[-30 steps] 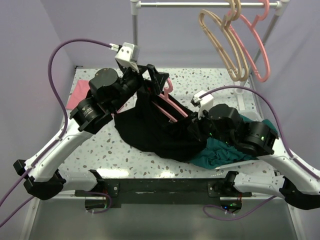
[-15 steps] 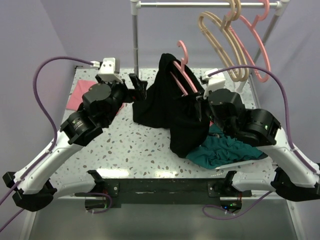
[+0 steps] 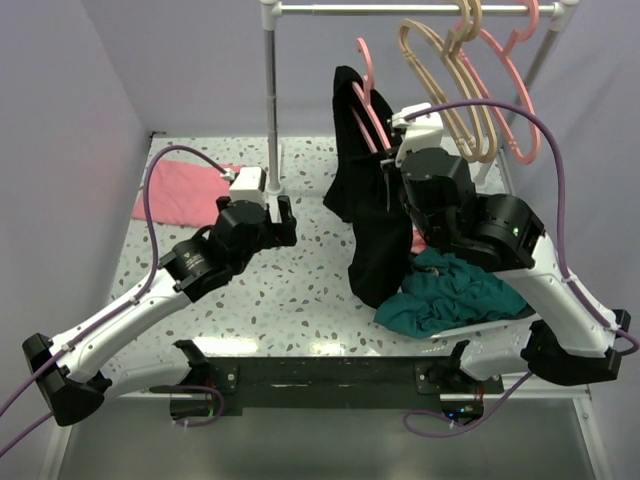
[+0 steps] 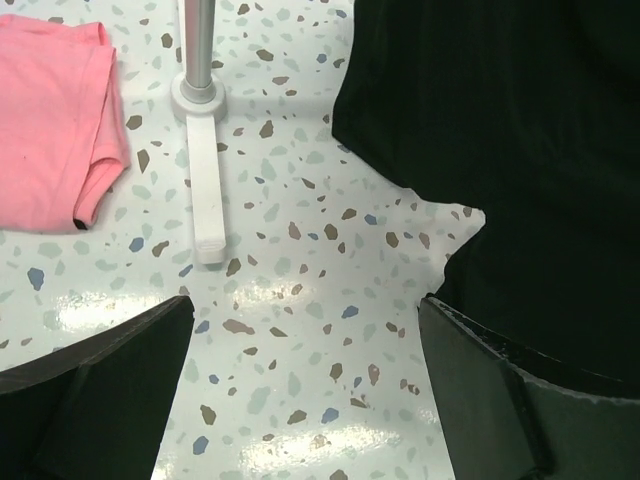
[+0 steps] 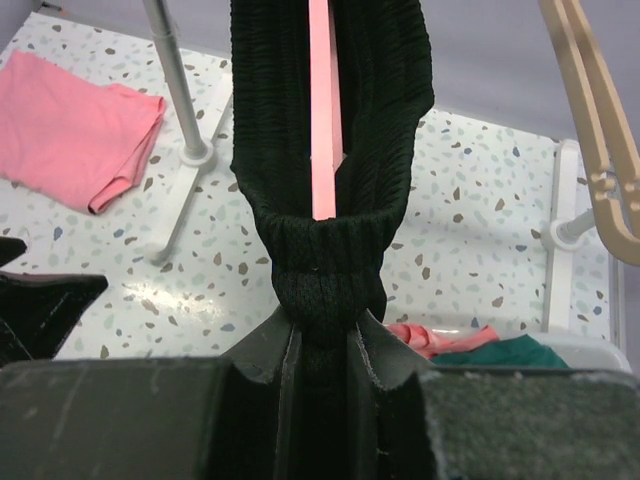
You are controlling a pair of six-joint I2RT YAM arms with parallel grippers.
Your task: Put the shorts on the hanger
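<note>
- Nearest us, one teal garment (image 3: 455, 295) lies heaped in a white bin, with a scrap of pink cloth showing at its far edge.
- Left gripper (image 4: 305, 380) sits well above the terrazzo with its fingers spread wide and nothing between them, just beside the shorts but clear of them.
- Right gripper (image 5: 322, 345) is up high, fingers pinched tight on a bunched fold of the black shorts (image 3: 365, 240).
- The hanger (image 5: 320, 110) runs up through the shorts, salmon bar inside the fabric, hook poking out on top. So the shorts look to be on it.
- The job now, I'd say: hold that pinch firm, keep the hook upright, and bring it to the rail (image 3: 400, 8) left of the hung hangers. Lift the hem clear of the teal heap.
- Farther back, one folded pink cloth (image 3: 185, 190) left of the rack's pole (image 3: 271, 110).
- On the rail: two tan hangers (image 3: 440, 90), I make it, and one salmon hanger (image 3: 522, 115). That's two salmon in all.
</note>
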